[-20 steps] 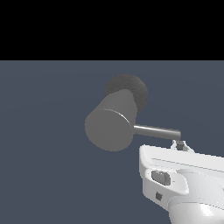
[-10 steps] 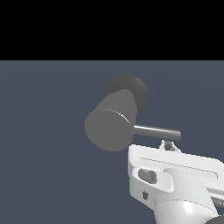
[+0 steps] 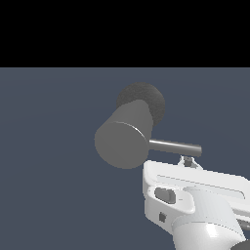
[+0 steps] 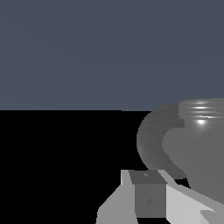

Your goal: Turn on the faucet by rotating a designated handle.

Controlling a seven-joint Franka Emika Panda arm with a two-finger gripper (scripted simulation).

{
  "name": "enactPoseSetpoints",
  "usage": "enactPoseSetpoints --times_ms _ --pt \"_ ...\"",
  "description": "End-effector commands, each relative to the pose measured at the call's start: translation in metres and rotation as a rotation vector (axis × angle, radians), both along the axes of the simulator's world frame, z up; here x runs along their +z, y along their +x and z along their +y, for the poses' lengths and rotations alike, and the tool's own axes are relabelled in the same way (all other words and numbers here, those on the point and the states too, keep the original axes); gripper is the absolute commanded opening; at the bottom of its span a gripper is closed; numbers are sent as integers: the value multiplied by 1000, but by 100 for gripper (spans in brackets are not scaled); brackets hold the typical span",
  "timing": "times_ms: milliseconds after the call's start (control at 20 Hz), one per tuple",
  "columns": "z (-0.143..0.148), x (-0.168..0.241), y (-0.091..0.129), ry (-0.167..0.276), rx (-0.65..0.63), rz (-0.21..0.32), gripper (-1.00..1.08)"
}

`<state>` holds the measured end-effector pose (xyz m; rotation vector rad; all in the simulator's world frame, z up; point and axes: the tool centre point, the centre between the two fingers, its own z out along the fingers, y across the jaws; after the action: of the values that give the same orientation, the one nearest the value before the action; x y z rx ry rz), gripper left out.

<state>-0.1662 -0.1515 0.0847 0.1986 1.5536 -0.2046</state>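
The faucet is a thick smooth grey cylinder with its flat round end toward the camera, on a darker rough base. The handle, a thin shiny rod, sticks out toward the exterior view's right. My gripper comes up from the lower right. Its fingertips sit close together just under the rod, near its free end, with nothing seen between them. I cannot tell whether they touch the rod. In the wrist view the faucet and its rough base loom just past the fingers; the handle does not show there.
A plain dark blue-grey floor surrounds the faucet. My white hand and wrist fill the lower right of the exterior view.
The hand has slid toward the exterior view's left, bringing the fingertips under the rod's end part; most of that shift came in the first half second. The handle and faucet have not turned.
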Motion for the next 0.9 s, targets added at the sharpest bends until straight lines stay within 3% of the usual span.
enactPoseSetpoints --times_ms 0,850 --pt "-1 7 0 0 0 0 -100" --pt "-5 54 -3 5 -3 6 -100"
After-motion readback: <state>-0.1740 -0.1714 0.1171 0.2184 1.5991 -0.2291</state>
